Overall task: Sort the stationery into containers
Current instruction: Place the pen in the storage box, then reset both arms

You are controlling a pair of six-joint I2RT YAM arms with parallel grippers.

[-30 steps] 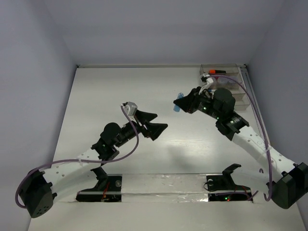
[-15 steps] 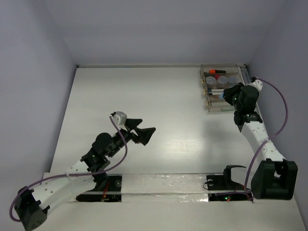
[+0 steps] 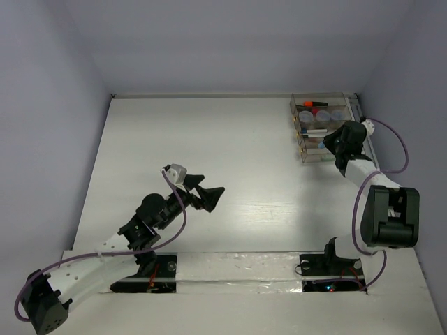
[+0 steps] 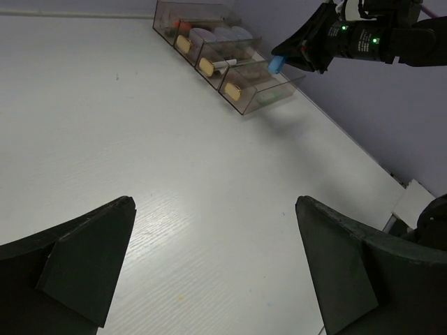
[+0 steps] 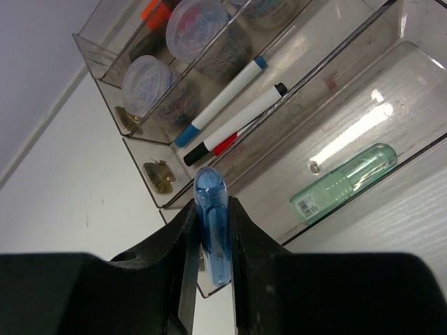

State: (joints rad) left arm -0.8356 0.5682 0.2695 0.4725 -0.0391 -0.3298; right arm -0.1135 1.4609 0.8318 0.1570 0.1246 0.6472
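Observation:
The clear stepped organiser (image 3: 302, 155) stands at the far right; it also shows in the right wrist view (image 5: 335, 63) and the left wrist view (image 4: 241, 108). My right gripper (image 3: 327, 145) is shut on the light blue highlighter (image 5: 213, 230) and holds it above the organiser's front corner. The pale green highlighter (image 5: 346, 180) lies in the lowest compartment. White pens (image 5: 234, 115) with blue, black and red caps lie in the middle one. Round pots (image 5: 198, 26) and an orange highlighter (image 5: 152, 8) are in the top one. My left gripper (image 3: 208, 195) is open and empty over the bare table.
The organiser sits close to the right wall (image 3: 391, 105) and the back right corner. My right arm (image 3: 380, 209) is folded back along the right edge. White table surface (image 3: 230, 139) lies between the two grippers.
My right arm has swung from the table's middle to the organiser, carrying the light blue highlighter. My left arm has drawn back and lowered a little, still open.

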